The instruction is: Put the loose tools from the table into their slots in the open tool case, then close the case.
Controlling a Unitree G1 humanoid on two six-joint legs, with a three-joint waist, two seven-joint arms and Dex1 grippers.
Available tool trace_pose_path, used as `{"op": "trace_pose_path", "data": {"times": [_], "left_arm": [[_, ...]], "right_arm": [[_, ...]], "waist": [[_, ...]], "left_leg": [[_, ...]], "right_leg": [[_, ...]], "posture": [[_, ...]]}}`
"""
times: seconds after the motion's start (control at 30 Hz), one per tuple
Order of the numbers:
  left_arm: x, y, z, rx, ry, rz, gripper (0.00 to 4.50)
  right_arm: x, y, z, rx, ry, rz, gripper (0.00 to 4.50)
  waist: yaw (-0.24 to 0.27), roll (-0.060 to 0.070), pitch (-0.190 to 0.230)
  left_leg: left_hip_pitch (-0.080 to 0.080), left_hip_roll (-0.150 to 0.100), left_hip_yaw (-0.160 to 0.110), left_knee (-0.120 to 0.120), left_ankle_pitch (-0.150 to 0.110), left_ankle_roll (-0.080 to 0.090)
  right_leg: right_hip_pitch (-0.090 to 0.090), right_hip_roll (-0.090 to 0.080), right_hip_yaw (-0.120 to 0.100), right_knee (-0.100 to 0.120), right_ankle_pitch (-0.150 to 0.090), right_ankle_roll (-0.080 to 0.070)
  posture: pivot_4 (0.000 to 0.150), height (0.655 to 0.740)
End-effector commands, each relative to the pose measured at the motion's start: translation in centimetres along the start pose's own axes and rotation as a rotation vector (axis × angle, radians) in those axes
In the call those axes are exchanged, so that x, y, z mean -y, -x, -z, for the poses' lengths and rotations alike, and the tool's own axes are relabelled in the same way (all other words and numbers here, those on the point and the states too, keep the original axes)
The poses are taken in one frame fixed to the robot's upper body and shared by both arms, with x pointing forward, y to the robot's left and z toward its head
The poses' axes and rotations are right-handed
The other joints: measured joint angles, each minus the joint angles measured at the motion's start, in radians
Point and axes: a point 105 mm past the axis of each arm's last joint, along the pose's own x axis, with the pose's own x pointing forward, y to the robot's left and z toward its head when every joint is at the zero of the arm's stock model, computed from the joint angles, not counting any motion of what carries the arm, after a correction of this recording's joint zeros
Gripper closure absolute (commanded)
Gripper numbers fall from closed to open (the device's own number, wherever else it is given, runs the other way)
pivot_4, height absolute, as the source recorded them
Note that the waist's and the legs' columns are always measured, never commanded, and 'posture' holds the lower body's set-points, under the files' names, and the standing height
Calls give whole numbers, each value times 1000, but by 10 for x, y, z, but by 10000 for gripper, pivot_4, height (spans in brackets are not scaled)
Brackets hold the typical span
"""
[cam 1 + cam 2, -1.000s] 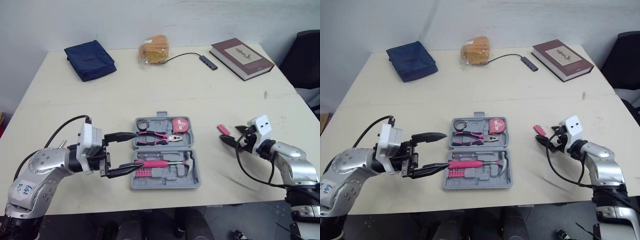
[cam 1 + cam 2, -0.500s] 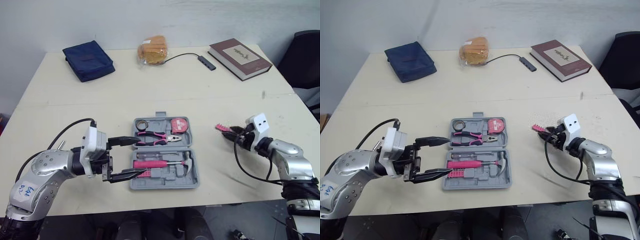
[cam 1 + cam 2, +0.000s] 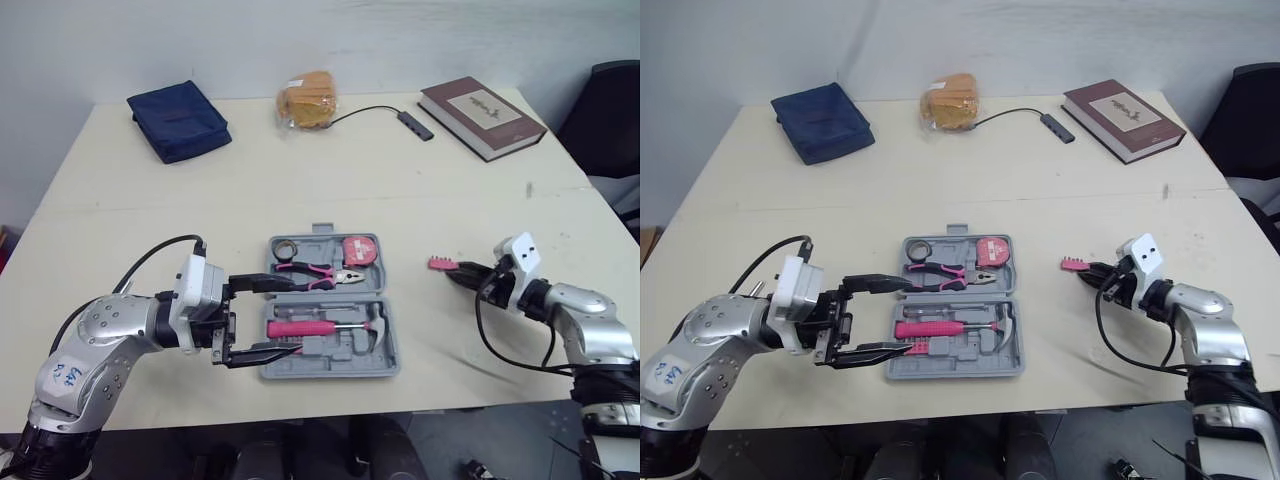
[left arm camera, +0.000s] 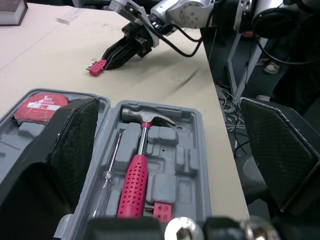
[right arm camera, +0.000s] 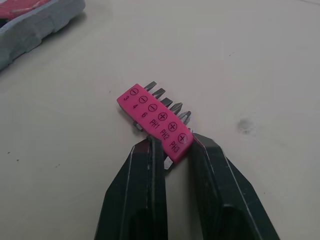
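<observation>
Right fingers (image 5: pixel 145 195) clamp one end of the bit holder (image 5: pixel 152 116); left fingers (image 3: pixel 262 284) gape.

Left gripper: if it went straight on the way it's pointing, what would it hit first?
Most likely the right arm: the left gripper is open above the tool case's near edge, with the hammer below its line. It points nearly level, high enough to clear the case.

An office-like room.
Pale counter (image 3: pixel 300 180) against a bare white wall (image 3: pixel 300 40); black office chair (image 3: pixel 612 105) beside the counter; book (image 3: pixel 482 117) on it.
</observation>
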Motion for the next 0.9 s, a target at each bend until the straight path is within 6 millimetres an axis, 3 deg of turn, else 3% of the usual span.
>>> {"op": "trace_pose_path", "data": {"times": [0.03, 0.3, 0.33, 0.37, 0.5, 0.57, 0.67, 0.9], "left_arm": [[0, 0, -4, 7, -34, 12, 0], [1, 6, -2, -6, -33, -6, 0], [2, 6, -2, -8, -30, -6, 0], [3, 6, -2, -9, -29, -7, 0], [5, 8, 0, -16, -21, -6, 0], [5, 9, 1, -23, -21, -2, 0], [5, 10, 0, -25, -24, 2, 0], [6, 7, -2, -29, -27, 20, 0]], "right_arm": [[-16, 3, -4, -1, 3, -56, 40676], [-45, 16, -2, -63, -89, -80, 40676], [-43, 19, -2, -67, -72, -67, 29991], [-42, 22, -3, -69, -57, -58, 27340], [-30, 36, -12, -37, 35, -69, 7326], [-31, 43, -17, -23, 87, -157, 603], [-37, 45, -25, 54, 195, -309, 603], [-30, 19, -11, 32, 286, -468, 603]], "waist": [[0, 0, 0], [1, 0, 0], [1, 0, 0], [2, 0, 0], [2, 0, 0], [2, 0, 0], [1, 0, 0], [-2, -1, 2]], "left_leg": [[0, 0, 0, 0, 0, 0], [0, 1, -1, 0, 0, 0], [0, 0, -1, 0, 0, 0], [0, 0, -1, 0, 0, 0], [-1, 0, -1, 0, -1, 1], [-1, -1, -1, 0, -1, 1], [-1, 0, -1, -1, -1, 1], [0, 1, 1, -1, 0, -1]], "right_leg": [[0, 0, 0, 0, 0, 0], [0, 0, 0, -1, 0, 0], [0, 0, 0, -1, 0, 0], [0, 0, 0, -1, 0, 0], [0, 0, 0, -2, 0, 0], [0, 0, 0, -2, 0, 0], [0, 2, -2, -3, 0, 0], [0, 4, -3, -2, 0, 0]], "posture": [[1500, 7400], [1500, 7400], [1500, 7400], [1500, 7400], [1500, 7400], [1500, 7400], [1500, 7400], [1500, 7400]]}}
